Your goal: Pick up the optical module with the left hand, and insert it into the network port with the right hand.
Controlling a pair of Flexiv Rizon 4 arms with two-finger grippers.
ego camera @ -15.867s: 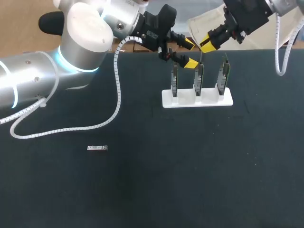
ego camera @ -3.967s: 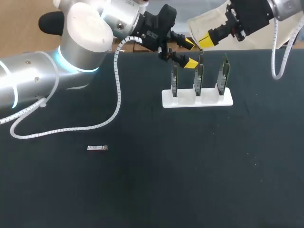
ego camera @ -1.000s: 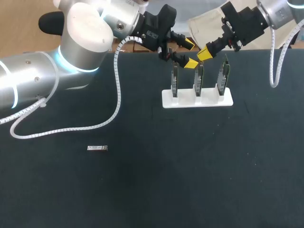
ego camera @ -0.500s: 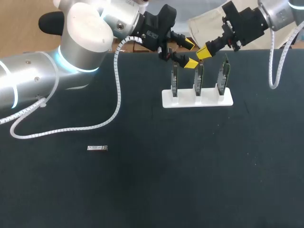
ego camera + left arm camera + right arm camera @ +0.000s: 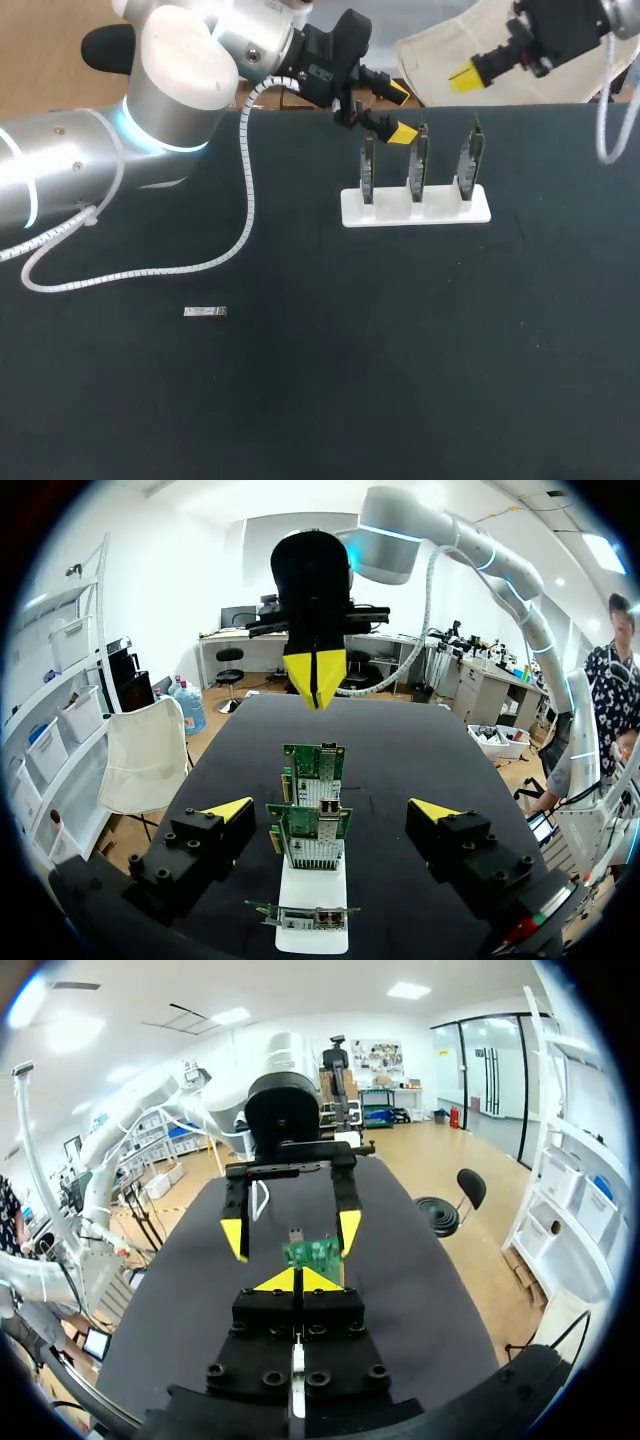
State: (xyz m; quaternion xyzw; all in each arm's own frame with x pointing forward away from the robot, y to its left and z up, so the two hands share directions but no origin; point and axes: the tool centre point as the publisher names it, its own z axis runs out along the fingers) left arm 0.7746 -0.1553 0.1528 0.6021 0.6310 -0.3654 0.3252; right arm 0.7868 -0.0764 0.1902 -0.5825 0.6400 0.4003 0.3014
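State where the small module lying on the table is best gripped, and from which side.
The module lies flat on the table, long and narrow, with bare surface all round. So probably grip across its two long edges near mid-length, coming straight down from above.

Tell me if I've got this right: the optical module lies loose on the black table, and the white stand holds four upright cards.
Not quite. The white stand holds three upright cards, not four, as the head view shows. The optical module does lie loose on the black table.
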